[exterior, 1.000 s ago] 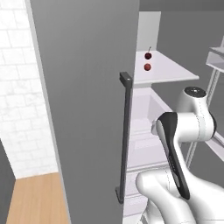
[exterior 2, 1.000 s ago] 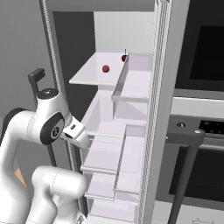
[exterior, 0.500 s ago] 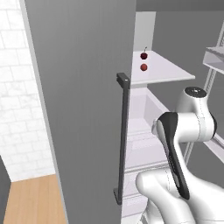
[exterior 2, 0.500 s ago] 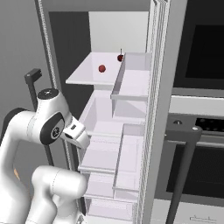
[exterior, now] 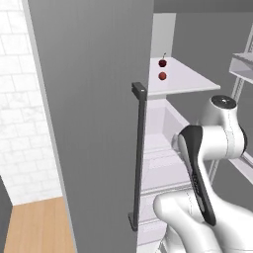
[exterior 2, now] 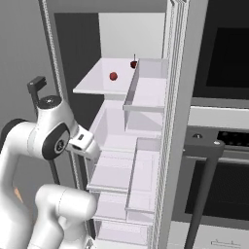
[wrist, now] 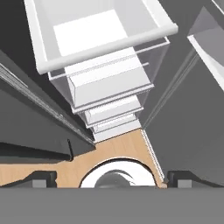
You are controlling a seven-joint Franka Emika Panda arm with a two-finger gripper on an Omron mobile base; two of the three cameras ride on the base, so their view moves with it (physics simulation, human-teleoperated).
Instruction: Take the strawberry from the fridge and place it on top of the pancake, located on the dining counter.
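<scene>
The tall grey fridge [exterior 2: 170, 121] is open so the small red strawberry [exterior 2: 113, 76], near the white shelf's [exterior 2: 97, 80] front edge, can be reached. The jaws are held apart, empty.

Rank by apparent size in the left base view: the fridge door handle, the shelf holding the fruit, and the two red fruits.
1. Shelf
2. Door handle, long but thin, and nearer the camera
3. The two red fruits, stemmed and plain: alike, not ranked.
</scene>
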